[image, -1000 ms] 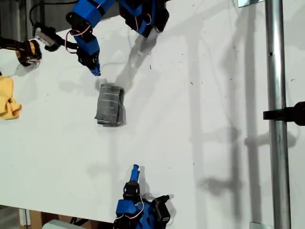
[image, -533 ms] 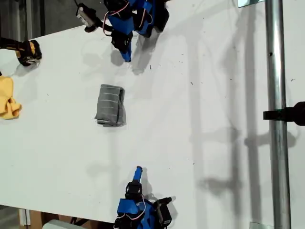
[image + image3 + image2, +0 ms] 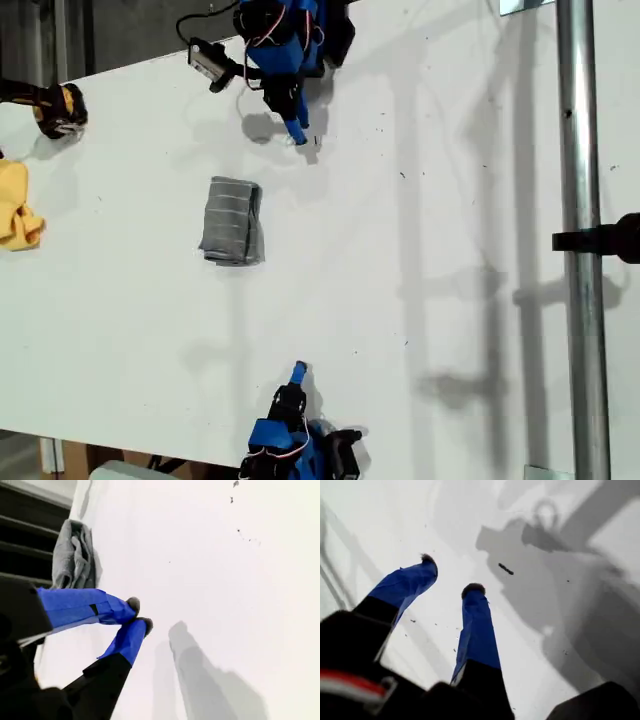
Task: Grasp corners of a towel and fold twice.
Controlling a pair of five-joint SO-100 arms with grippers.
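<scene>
My first gripper [image 3: 450, 575]: its two blue-taped fingers stood apart, open over bare table and holding nothing.
My second gripper [image 3: 139, 612]: its tips were pressed almost together, closed on nothing, and the towel lay well beyond them.
Which arm is which: the exterior view showed one blue arm [image 3: 285, 70] at the top edge and one blue arm [image 3: 295, 440] at the bottom edge. With nothing at either set of jaws, I could not match them to the wrist views.
Yellow crumpled cloth [image 3: 15, 215]: one, at the exterior view's far left. I judged it was parked there to keep it clear of the work.
Black-and-yellow object [image 3: 55, 105]: one, near the exterior view's top left corner. It was too small to identify.
Grey striped soft towel [image 3: 232, 220]: one, lying as a small thick bundle left of centre in the exterior view, between the two arms and touched by neither. It lay centrally, I judged, so either arm could reach it.
Corners: none showed separately, as they were tucked into the layers.
Progress: judging by the compact bundle, the folding looked done, which would explain why both grippers were empty and clear.
White flat table [image 3: 430, 300]: one, mostly bare.
Upright metal pole [image 3: 578, 200]: one, at the exterior view's right, probably rig framing.
</scene>
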